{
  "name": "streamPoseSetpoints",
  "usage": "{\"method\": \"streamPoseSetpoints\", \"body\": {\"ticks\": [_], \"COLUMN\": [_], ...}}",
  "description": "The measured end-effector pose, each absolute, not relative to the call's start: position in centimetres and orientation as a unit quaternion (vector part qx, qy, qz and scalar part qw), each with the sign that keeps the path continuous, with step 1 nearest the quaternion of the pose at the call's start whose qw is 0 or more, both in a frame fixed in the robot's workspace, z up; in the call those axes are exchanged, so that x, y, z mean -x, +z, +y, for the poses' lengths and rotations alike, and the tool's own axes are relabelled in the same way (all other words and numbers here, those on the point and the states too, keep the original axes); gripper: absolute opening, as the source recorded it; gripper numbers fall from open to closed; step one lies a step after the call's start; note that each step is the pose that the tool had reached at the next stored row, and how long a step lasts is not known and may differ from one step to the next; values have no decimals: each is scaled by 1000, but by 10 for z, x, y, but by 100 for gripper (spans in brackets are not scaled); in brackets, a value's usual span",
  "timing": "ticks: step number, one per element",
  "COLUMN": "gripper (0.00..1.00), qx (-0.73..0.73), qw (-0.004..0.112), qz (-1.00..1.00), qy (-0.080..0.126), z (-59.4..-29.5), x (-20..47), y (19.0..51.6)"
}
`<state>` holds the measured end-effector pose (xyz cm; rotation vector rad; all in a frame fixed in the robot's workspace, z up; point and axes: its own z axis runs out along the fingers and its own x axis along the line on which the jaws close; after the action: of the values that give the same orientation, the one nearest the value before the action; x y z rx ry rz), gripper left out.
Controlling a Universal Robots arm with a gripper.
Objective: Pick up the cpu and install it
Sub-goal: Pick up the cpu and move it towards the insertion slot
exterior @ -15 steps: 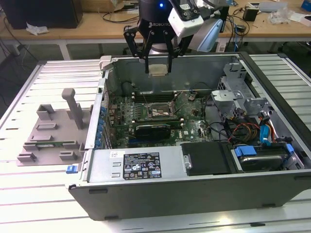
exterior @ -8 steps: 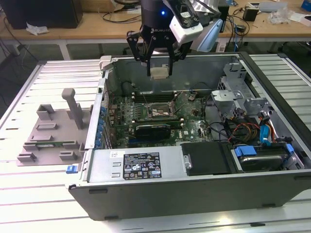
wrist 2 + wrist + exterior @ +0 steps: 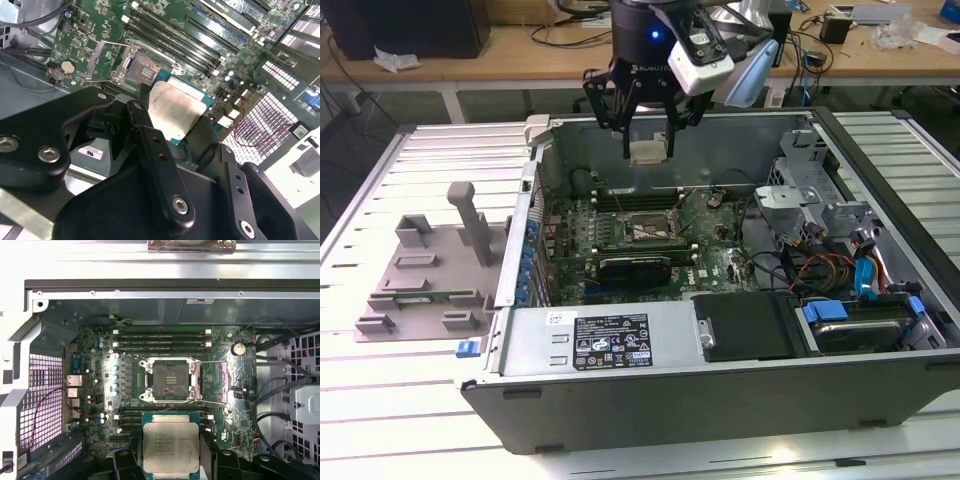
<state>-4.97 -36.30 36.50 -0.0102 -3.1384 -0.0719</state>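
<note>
In the exterior view a grey fixture (image 3: 425, 275) lies at the left, beside the open case (image 3: 670, 400). Over the case hangs the gripper (image 3: 648, 148), its fingers (image 3: 625, 135) pinching the cpu (image 3: 649, 154) by its edges (metal top showing in both wrist views), held in the air apart from the open socket (image 3: 645, 228).

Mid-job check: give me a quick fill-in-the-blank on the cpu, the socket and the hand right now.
The hand is ____ on the cpu.
The socket on the motherboard is ____, with no chip in it.
The cpu hangs ____ the motherboard.
The grey fixture lies to the exterior view's ____ of the case.
Missing words: shut; empty; above; left.
</note>
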Motion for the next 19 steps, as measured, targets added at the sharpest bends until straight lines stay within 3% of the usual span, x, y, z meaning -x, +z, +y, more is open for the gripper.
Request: {"method": "streamPoseSetpoints", "body": {"ticks": [19], "gripper": [55], "qx": [3], "qw": [1], "qz": [-1000], "qy": [-23], "z": [-345], "x": [47], "y": [343]}}
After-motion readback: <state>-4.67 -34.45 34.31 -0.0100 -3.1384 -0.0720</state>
